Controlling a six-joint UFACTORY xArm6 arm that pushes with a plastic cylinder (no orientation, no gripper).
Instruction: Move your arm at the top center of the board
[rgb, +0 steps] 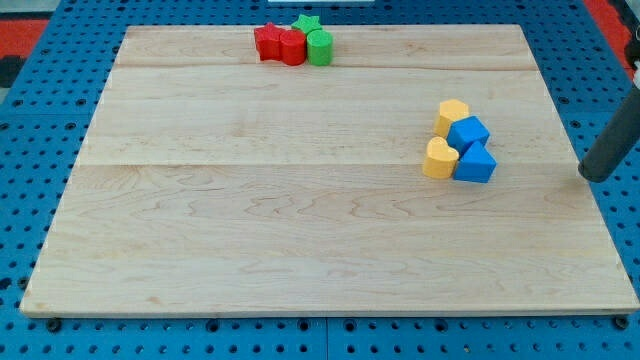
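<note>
Near edge of the wooden board (300, 280): bare wood. The board sits on a blue pegboard counter (40, 150), visible around all sides, with red patches at the view's top corners.

My tip (592, 177) enters from the view's right edge as a dark rod slanting down-left. Its end sits right at the board's right edge, about mid-height in the view. It's well apart from every block. No claw on this rig, just the rod, so there's no open/closed state to tell.

Nearest blocks are a cluster of four at the view's right of centre, left of my tip with a clear gap. All four are packed touching:
- blue triangular block (475, 163), bottom right of the cluster
- yellow rounded block (439, 158), bottom left
- blue cube (467, 132), just above the triangular one
- yellow block (451, 116), top, shape looks hexagonal-ish but I can't tell for sure

Far side, near the board's top edge, slightly left of centre, is a second tight cluster:
- red block (268, 42), leftmost, outline irregular
- red cylinder-like block (292, 46), touching it on the right
- green cylinder (319, 47), rightmost
- green star (306, 23), behind those, closest to the top edge

The top-centre area is next to that red/green cluster. My tip is far from it, down at the right edge.
</note>
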